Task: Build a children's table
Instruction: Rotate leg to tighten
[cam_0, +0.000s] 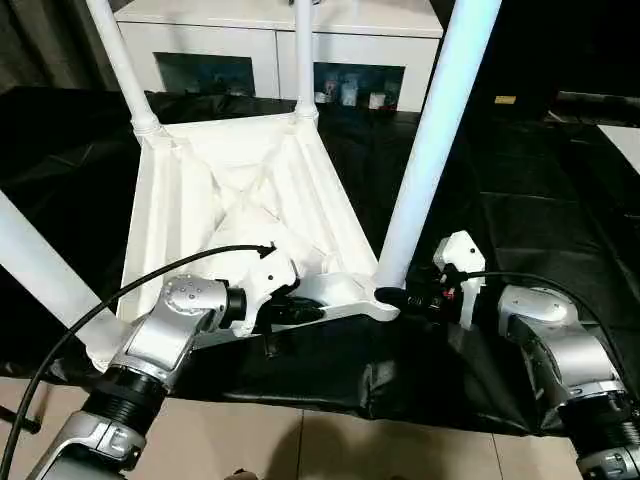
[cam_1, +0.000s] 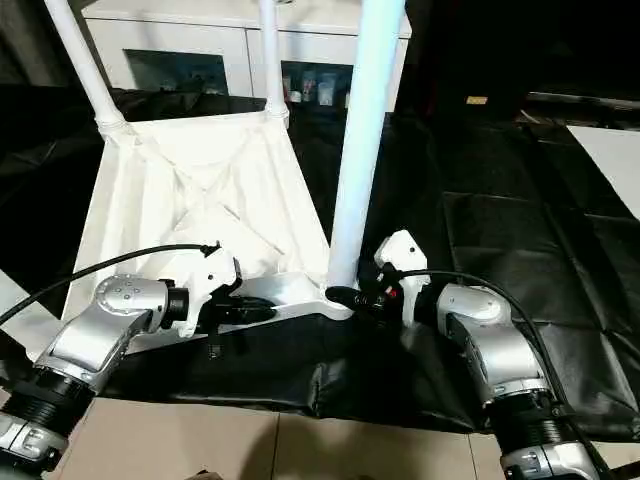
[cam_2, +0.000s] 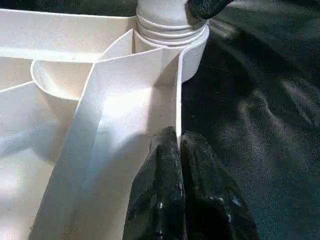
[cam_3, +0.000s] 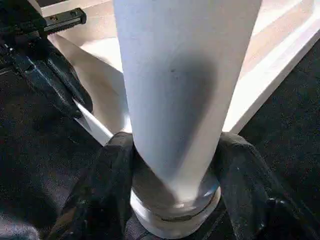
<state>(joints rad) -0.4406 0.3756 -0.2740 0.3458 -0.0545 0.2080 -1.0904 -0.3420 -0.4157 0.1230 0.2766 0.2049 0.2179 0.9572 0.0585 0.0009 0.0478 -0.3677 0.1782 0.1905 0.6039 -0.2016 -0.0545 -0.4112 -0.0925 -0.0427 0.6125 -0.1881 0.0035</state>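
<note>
Leg seating: right tool clasps leg's base, left tool pinches tabletop rim; next, firmer twisting

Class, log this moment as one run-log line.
left claw: shut on tabletop rim | right claw: around near-corner leg base | three other legs socketed

White tabletop, white legs, black cloth.
</note>
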